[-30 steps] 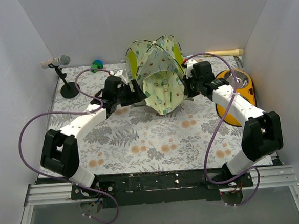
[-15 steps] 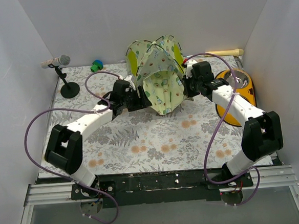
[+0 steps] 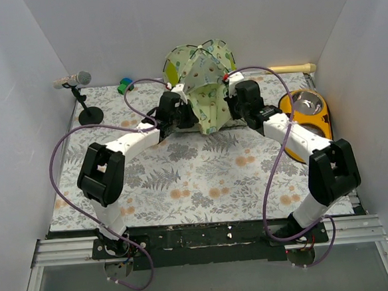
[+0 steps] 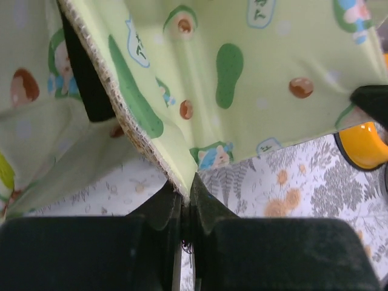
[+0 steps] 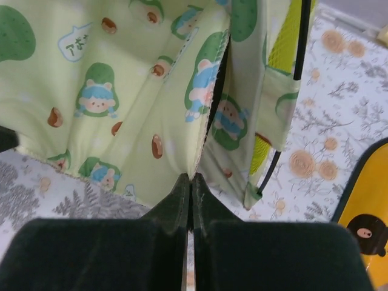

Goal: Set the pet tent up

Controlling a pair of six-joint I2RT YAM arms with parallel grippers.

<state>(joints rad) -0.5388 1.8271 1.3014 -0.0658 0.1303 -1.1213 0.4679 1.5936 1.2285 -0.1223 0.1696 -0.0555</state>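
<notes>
The pet tent (image 3: 201, 78), pale green fabric with printed cartoon figures, stands bunched at the back middle of the table. My left gripper (image 3: 183, 117) is shut on the tent's left panel edge (image 4: 159, 162), which has a rough woven border. My right gripper (image 3: 231, 109) is shut on a fold of the tent's fabric (image 5: 182, 145) on the right side. In the right wrist view a thin black pole (image 5: 290, 115) and lime mesh lining (image 5: 280, 48) hang beside that fold. The tent's doorway is hidden.
A microphone on a black stand (image 3: 82, 93) sits at the back left. A small green-and-blue toy (image 3: 126, 85) lies near the back wall. An orange pet bowl holder (image 3: 306, 114) lies at the right, with a pale stick (image 3: 294, 68) behind it. The floral cloth (image 3: 190, 179) covers the table.
My left gripper moved right to the tent and shut on its left panel edge. Both grippers shifted toward the back, and the tent's front flap now sits higher and more bunched.
</notes>
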